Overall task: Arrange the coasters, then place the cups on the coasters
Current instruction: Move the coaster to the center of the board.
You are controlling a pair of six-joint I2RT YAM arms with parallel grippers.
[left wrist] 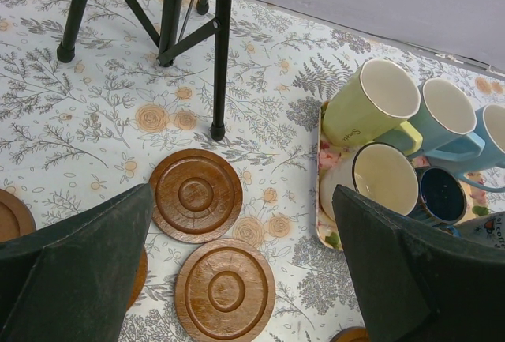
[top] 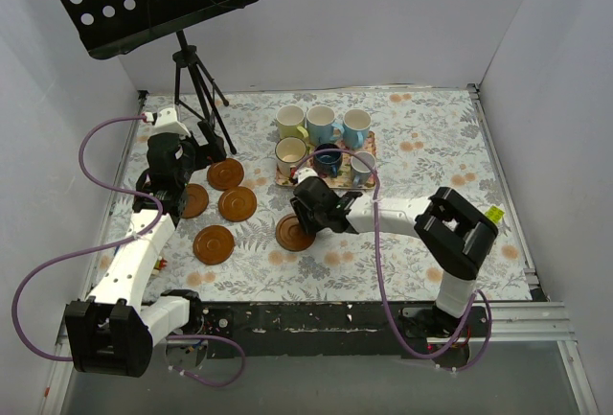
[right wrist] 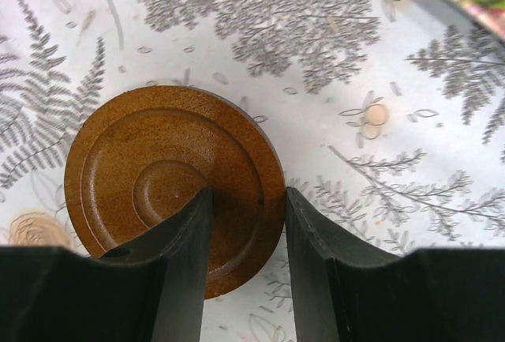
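Here, coaster (right wrist: 158,176) flat on tablecloth (right wrist: 394,192), rim between right jaws.

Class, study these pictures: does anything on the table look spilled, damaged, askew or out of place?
Nothing is spilled or broken. The one oddity is a black tripod stand on the tabletop, one foot planted right beside a coaster. The coasters lie loosely scattered; the mugs stand upright.

Lighting was bright, even and diffuse; shadows were faint. Coaster (right wrist: 150,176) showed a weak sheen. My right fingers (right wrist: 180,279) looked dark and slightly soft; tablecloth (right wrist: 379,65) print was sharp.
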